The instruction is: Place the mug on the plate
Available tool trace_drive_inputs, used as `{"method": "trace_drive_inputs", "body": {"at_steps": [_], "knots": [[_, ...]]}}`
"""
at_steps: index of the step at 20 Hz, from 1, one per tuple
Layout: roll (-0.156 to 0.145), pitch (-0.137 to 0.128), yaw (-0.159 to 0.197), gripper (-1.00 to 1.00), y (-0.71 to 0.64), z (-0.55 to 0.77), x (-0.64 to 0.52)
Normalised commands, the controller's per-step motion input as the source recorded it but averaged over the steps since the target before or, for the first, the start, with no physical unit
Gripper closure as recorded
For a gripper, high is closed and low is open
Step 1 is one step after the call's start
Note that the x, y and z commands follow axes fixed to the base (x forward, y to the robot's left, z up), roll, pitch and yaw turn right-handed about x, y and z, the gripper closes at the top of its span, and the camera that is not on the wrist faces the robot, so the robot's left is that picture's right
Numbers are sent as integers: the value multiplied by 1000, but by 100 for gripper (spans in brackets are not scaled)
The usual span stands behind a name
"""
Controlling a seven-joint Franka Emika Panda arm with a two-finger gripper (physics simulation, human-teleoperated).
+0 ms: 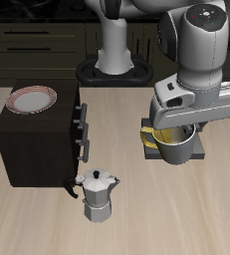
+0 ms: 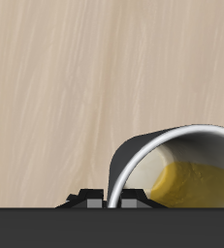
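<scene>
Centrally, a pale wooden table [image 1: 47, 224] with a fine lengthwise grain is filling both views; behind it, dark cabinet fronts [image 1: 37, 40] are closing off the room. The gripper [image 1: 176, 127] is hanging over the mug [image 1: 174, 145], its fingers straddling the pale rim, though whether they are pressing on the wall or standing apart from it cannot be told. The mug is sitting upright, apparently on the table, its handle pointing sideways toward the dark cabinet box [image 1: 32, 144]. In the wrist view the mug's rim [image 2: 143, 160] is curving close beneath the camera. The plate [image 1: 33, 99] is lying on top of that box, well apart from the mug. A silver moka pot [image 1: 97, 195] is standing nearer the table's front edge.
</scene>
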Motion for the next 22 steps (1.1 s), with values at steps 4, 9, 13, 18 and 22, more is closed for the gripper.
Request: {"method": "trace_drive_inputs", "body": {"at_steps": [4, 9, 13, 18, 22], "knots": [[2, -74, 15, 100, -232, 437, -312], [9, -65, 23, 100, -167, 414, -374], [-3, -58, 11, 100, -116, 412, -336], [20, -69, 4, 100, -157, 377, -256], [5, -40, 5, 100, -238, 192, -220]]}}
